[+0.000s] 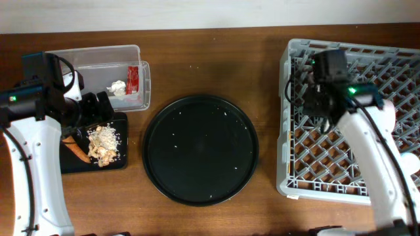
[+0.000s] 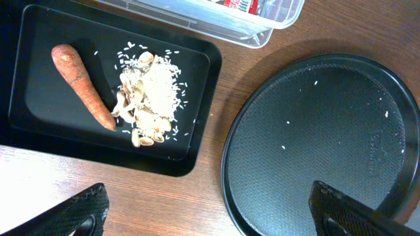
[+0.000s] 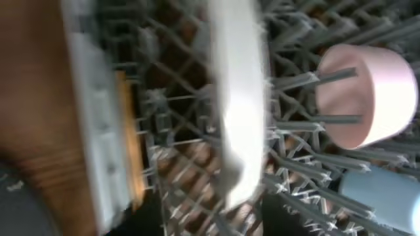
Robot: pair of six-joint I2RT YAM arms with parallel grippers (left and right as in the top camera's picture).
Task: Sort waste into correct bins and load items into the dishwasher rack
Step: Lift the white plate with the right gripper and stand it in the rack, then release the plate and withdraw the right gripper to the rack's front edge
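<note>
The clear tub [image 1: 98, 60] holds the red wrapper [image 1: 133, 78] and the white scrap [image 1: 118, 87]. The shallow black tray [image 1: 119, 121] holds the carrot [image 2: 82, 85] and the beige food scraps [image 2: 147, 98]. My left gripper [image 2: 216, 216] is open and empty, above the table. My right gripper [image 3: 210, 213] is over the grey rack [image 1: 295, 177]. Its fingers are apart around the lower edge of a pale plate [image 3: 239, 98] standing on edge among the pegs. A blue cup [image 3: 380, 196] lies in the rack. That view is blurred. The bowl and chopsticks are not seen.
The large round black tray [image 1: 200, 149] lies mid-table with a few crumbs; it also shows in the left wrist view [image 2: 321, 137]. A pink cup [image 3: 367, 95] sits on pegs in the rack beside the plate. The tub's corner [image 2: 262, 19] borders the shallow tray.
</note>
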